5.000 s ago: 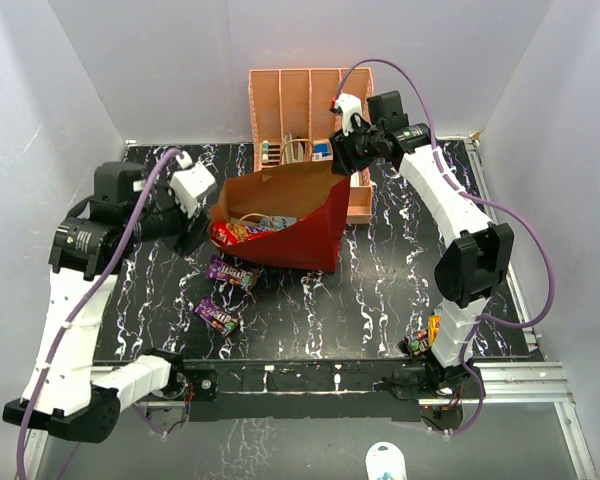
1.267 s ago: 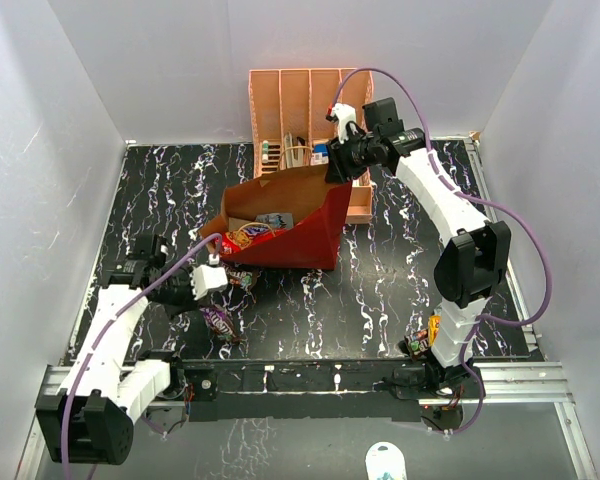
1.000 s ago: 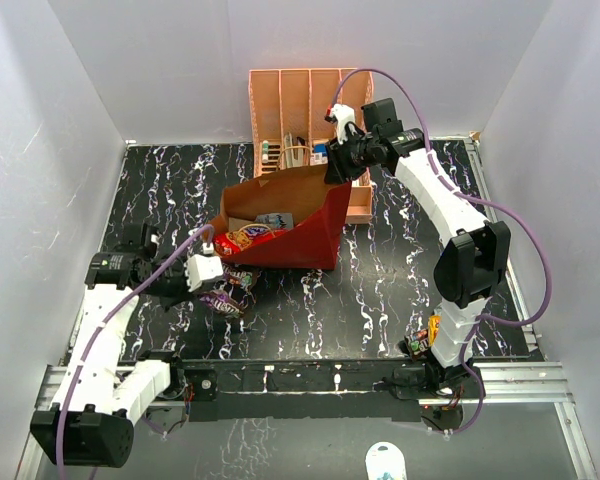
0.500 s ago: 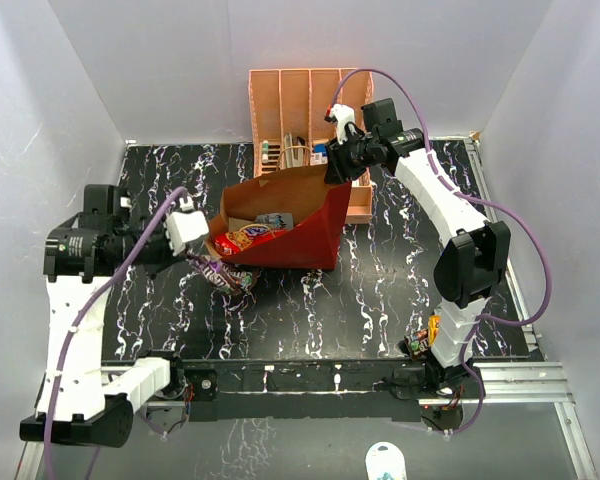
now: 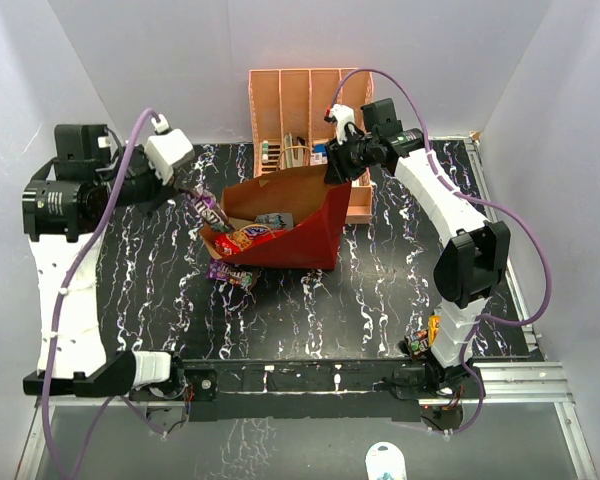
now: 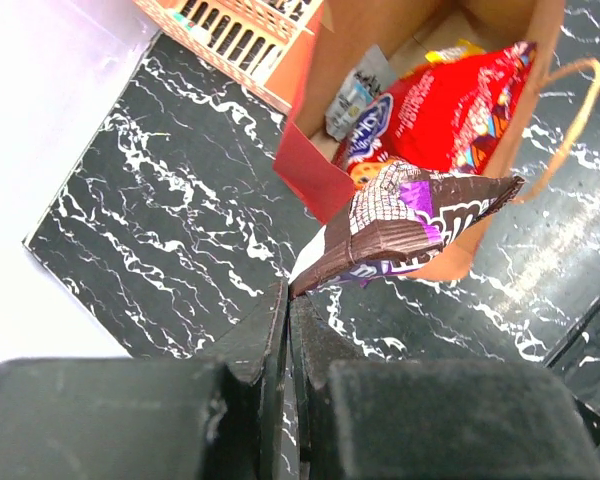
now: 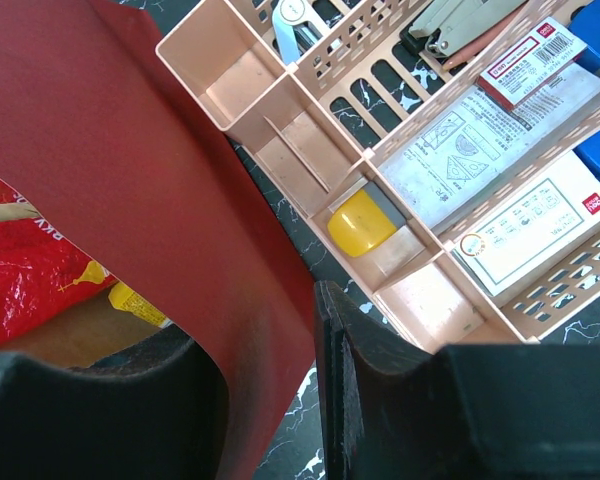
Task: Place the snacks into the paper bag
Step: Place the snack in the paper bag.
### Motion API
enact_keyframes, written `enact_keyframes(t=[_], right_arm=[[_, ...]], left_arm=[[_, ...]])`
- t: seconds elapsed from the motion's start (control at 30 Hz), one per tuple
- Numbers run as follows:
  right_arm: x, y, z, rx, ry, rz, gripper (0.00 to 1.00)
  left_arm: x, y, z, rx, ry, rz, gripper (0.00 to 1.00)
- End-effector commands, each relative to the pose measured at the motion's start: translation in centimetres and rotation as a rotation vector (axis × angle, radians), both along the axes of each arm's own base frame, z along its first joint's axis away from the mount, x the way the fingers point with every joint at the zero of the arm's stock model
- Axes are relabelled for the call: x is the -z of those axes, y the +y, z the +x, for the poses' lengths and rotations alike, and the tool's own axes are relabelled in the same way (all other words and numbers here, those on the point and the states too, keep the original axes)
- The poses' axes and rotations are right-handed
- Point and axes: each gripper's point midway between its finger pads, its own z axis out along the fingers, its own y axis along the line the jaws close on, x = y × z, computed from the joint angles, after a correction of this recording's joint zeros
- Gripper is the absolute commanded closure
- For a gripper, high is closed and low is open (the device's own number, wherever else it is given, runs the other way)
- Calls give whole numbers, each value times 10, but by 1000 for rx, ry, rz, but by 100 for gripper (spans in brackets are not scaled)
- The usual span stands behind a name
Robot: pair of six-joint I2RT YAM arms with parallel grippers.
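The dark-red paper bag (image 5: 305,232) lies open toward the left, its mouth showing brown kraft inside. In it sit a red chip bag (image 6: 450,110), a blue-grey pouch (image 6: 352,100) and a yellow packet (image 7: 140,300). My left gripper (image 5: 185,190) hovers above the bag's left rim, shut on the corner of a purple candy wrapper (image 6: 410,215) that hangs over the opening. A second purple wrapper (image 5: 230,272) lies on the table in front of the bag. My right gripper (image 7: 270,330) is shut on the bag's red wall (image 7: 130,170) at its far right corner, holding it up.
A peach slotted organizer (image 5: 310,110) with small boxes stands right behind the bag, close to my right gripper. A small snack packet (image 5: 420,343) lies by the right arm's base. White walls enclose the black marbled table (image 5: 400,270).
My left gripper has risen from the table front-left of the bag, carrying the purple candy wrapper up and back to the bag's left rim. The right arm has not moved.
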Motion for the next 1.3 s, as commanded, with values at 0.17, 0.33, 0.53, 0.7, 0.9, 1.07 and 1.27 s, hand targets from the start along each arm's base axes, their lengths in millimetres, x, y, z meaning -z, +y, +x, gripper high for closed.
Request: enact_keyframes(t=[0.17, 0.33, 0.53, 0.7, 0.9, 1.07, 1.27], right_arm=[[-8, 7, 6, -21, -47, 5, 64], [-8, 8, 6, -22, -45, 3, 64], [-9, 10, 6, -25, -47, 3, 64], [-11, 9, 5, -24, -53, 2, 64], [-21, 8, 3, -24, -72, 7, 64], [-22, 7, 2, -23, -74, 5, 64], [-21, 7, 2, -25, -75, 4, 64]], left_arm=[[-35, -13, 52, -74, -30, -144, 100], [-33, -38, 72, -46, -14, -155, 100], [-9, -84, 87, -12, -4, -71, 100], [6, -117, 94, 30, -11, -24, 100], [30, -148, 103, 56, -28, 46, 100], [34, -156, 116, 3, -71, 16, 100], [42, -157, 107, 12, -36, 3, 65]])
